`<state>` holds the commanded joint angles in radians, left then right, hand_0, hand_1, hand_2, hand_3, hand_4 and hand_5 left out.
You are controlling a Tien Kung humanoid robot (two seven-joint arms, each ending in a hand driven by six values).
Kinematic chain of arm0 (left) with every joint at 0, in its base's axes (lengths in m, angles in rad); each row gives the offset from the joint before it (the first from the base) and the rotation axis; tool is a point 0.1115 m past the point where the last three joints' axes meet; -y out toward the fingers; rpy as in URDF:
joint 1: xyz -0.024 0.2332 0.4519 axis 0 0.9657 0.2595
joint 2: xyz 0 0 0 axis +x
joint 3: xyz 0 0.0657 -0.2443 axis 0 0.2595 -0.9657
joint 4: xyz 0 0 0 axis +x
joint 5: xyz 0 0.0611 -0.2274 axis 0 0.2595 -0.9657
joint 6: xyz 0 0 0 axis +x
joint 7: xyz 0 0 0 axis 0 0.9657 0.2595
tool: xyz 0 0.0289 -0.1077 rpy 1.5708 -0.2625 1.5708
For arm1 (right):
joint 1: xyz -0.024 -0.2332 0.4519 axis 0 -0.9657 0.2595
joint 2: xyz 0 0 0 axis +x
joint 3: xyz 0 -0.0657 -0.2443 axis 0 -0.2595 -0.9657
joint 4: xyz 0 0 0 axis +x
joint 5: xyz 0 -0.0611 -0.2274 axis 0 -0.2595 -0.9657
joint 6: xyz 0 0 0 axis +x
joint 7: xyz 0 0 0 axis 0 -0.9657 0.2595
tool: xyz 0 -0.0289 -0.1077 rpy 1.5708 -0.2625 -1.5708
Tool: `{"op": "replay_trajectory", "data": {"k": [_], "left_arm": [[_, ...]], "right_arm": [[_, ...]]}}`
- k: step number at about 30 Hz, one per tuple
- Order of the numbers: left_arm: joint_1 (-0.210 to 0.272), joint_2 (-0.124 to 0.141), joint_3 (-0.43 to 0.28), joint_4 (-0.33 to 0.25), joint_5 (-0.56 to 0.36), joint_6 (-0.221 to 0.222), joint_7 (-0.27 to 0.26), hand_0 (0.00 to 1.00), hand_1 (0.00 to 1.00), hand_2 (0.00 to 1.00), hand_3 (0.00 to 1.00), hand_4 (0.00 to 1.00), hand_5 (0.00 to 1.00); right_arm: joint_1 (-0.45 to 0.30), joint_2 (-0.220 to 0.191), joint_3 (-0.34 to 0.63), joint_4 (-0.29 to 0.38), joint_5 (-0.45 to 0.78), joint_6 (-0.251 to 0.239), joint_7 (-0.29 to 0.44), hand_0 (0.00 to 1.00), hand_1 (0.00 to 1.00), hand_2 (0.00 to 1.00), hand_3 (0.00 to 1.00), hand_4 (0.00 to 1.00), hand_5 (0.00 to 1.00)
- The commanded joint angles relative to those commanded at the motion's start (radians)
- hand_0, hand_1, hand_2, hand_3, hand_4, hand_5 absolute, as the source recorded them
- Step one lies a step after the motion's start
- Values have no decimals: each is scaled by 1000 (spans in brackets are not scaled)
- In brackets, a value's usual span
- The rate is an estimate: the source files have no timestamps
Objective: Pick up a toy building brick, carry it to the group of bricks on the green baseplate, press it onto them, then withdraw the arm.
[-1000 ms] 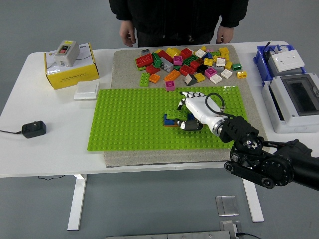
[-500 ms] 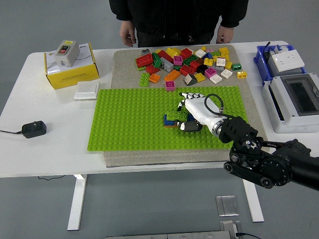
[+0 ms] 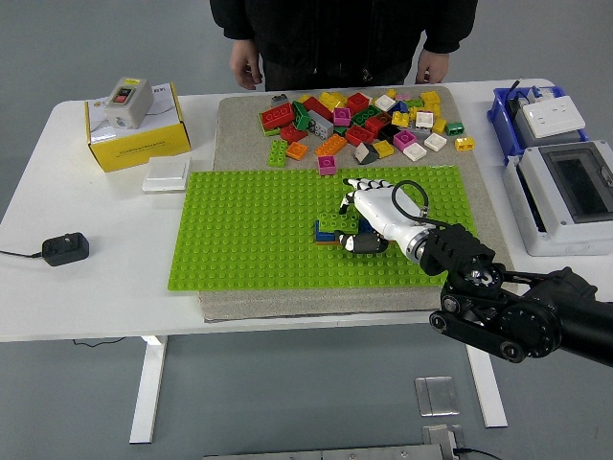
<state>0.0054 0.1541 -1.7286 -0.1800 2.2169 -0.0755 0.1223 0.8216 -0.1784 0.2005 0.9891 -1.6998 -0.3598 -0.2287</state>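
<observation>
Head view: right hand (image 3: 369,213) on green brick (image 3: 339,224) atop green baseplate (image 3: 249,230).

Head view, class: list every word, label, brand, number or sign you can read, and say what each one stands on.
None can be read.
Yellow box: a white label with dark print on its front, too small to read.
Grey switch unit on top of that box: markings blurred.
White socket in the blue bin: no legible print.
Grey enclosure: no legible print.
</observation>
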Motion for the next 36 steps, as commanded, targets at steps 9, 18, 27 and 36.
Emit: {"op": "replay_trajectory", "data": {"k": [9, 18, 27, 36], "left_arm": [[-2, 0, -5, 0, 5, 0, -1, 660, 634, 600, 717, 274, 762], [-4, 0, -9, 0, 10, 1, -2, 660, 634, 600, 718, 273, 763], [-5, -1, -15, 0, 18, 1, -3, 660, 634, 600, 718, 272, 765], [-6, -1, -19, 0, 23, 1, -3, 660, 634, 600, 718, 271, 765]], "right_arm": [[1, 3, -5, -4, 4, 0, 2, 960, 982, 996, 440, 433, 317], [1, 6, -11, -5, 7, 0, 5, 960, 981, 996, 442, 432, 318], [3, 8, -12, -5, 6, -1, 6, 961, 981, 994, 441, 434, 322], [5, 11, -14, -9, 9, -2, 7, 962, 980, 993, 441, 434, 324]]}}
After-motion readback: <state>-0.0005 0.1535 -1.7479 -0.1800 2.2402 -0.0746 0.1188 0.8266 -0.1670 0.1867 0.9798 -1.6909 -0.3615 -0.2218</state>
